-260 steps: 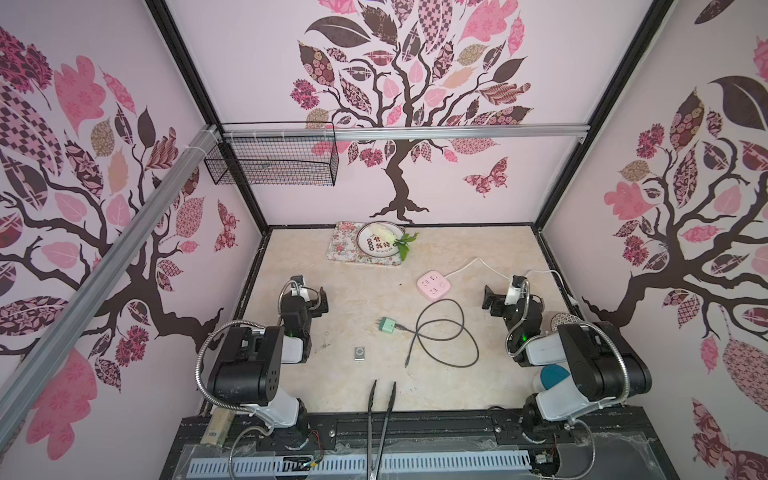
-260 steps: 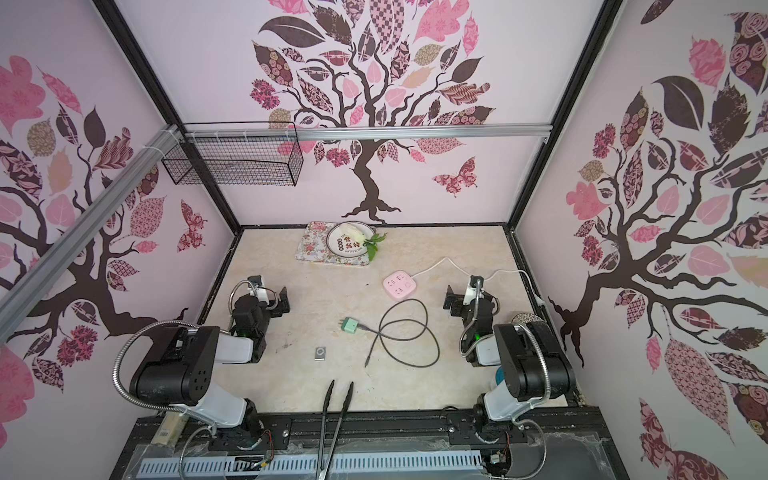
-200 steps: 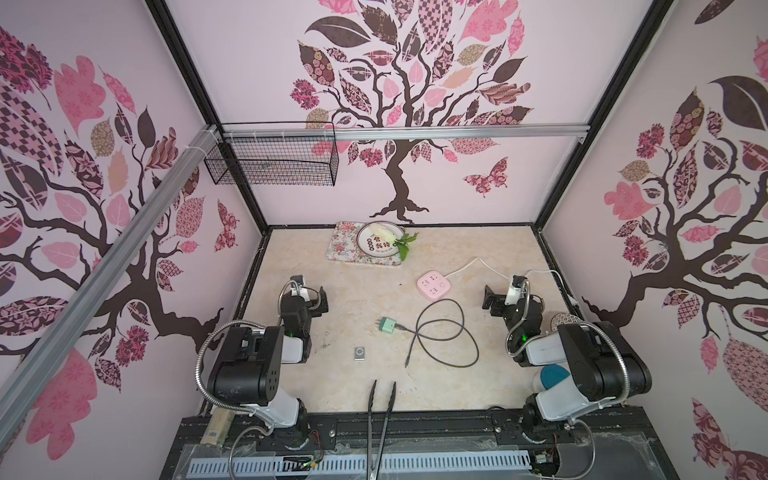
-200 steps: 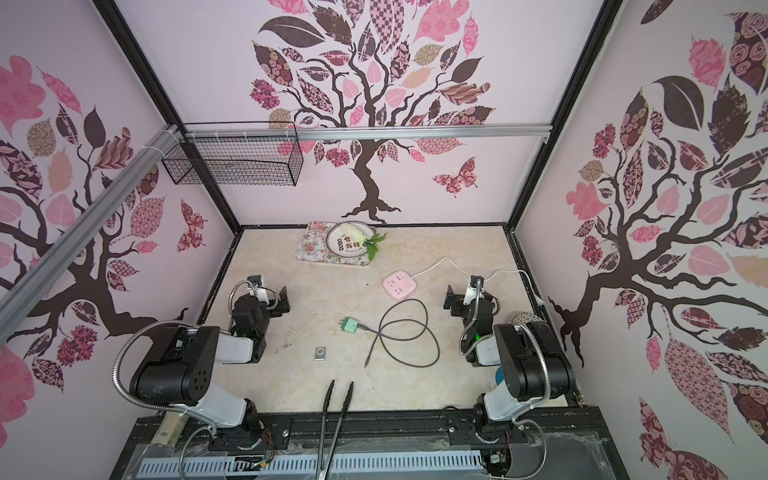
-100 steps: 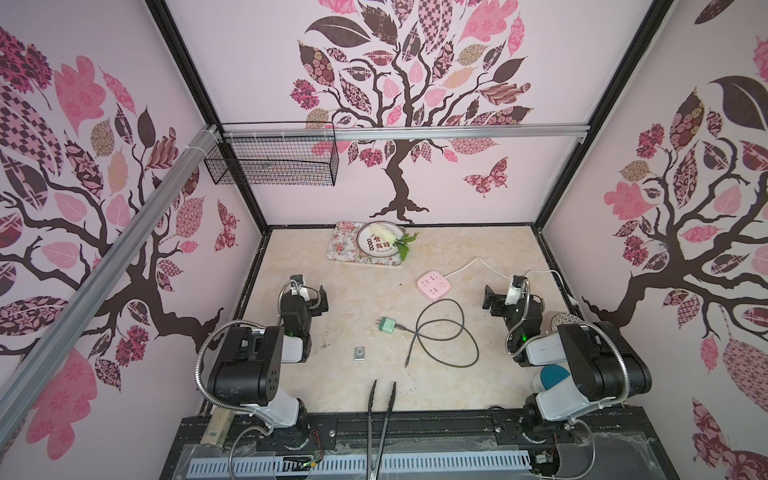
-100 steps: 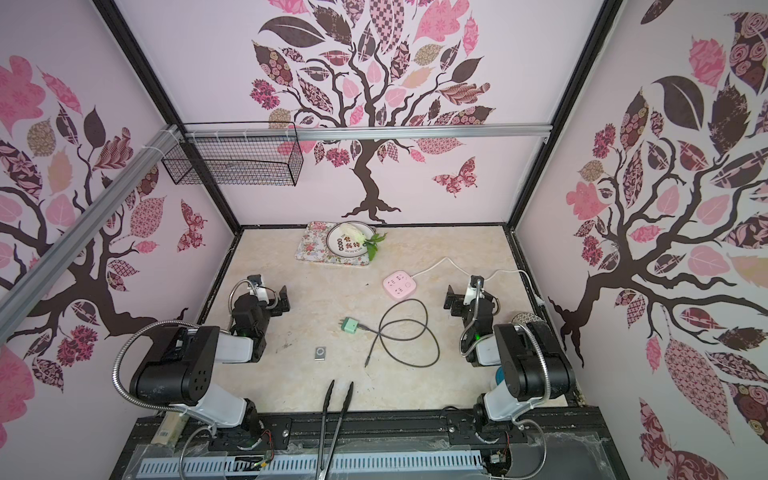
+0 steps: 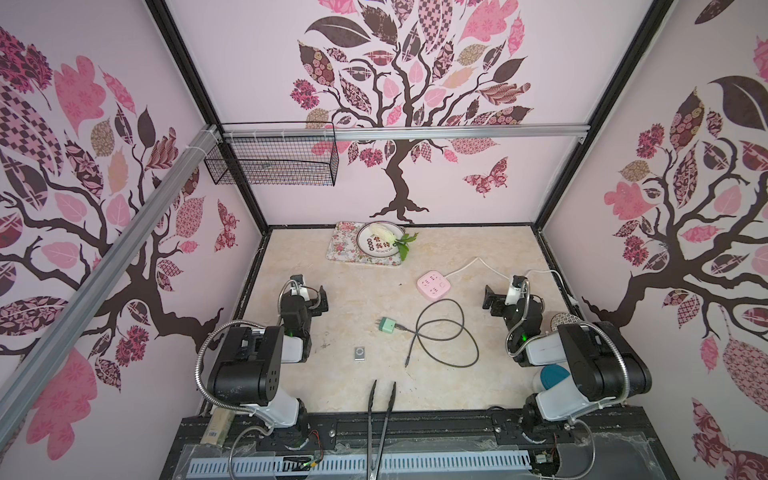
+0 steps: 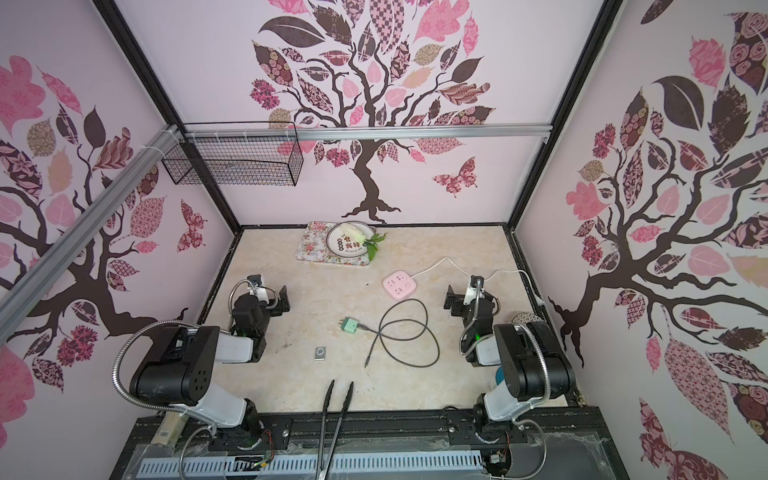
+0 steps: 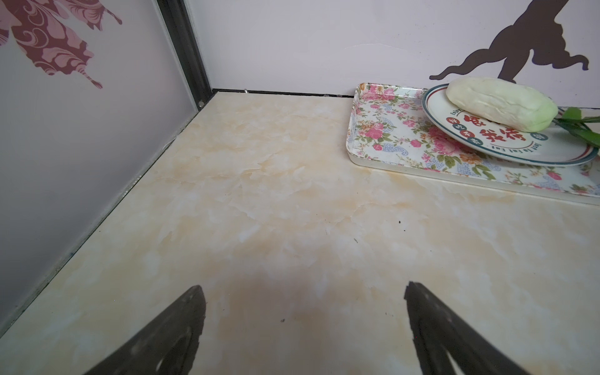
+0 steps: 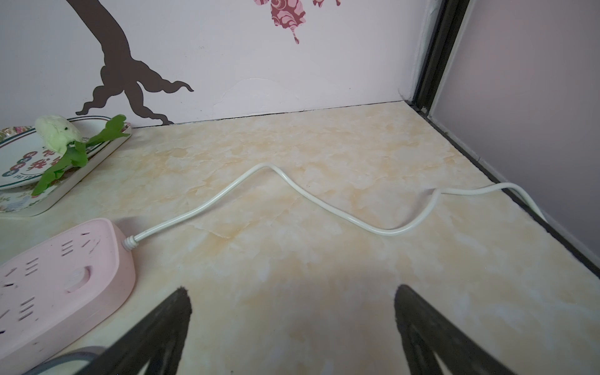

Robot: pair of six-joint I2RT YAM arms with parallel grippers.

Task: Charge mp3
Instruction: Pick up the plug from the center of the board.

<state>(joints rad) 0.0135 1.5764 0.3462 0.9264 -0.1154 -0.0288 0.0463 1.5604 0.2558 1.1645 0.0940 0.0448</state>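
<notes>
Both top views show nothing done: mp3 (image 7: 360,353) lies toward the front edge of the table (image 7: 478,249), cable (image 7: 409,330) unplugged, left gripper (image 7: 323,299) and right gripper (image 7: 487,300) wide open, empty.

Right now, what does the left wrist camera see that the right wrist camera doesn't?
Only the left wrist view: the left fingers, open and empty, and the left wall.
Only the right wrist view: the right fingers, also open and empty, the pink strip and its white cord.
Both: the tray, the plate, the pale vegetable and the table. Neither shows the mp3.
</notes>
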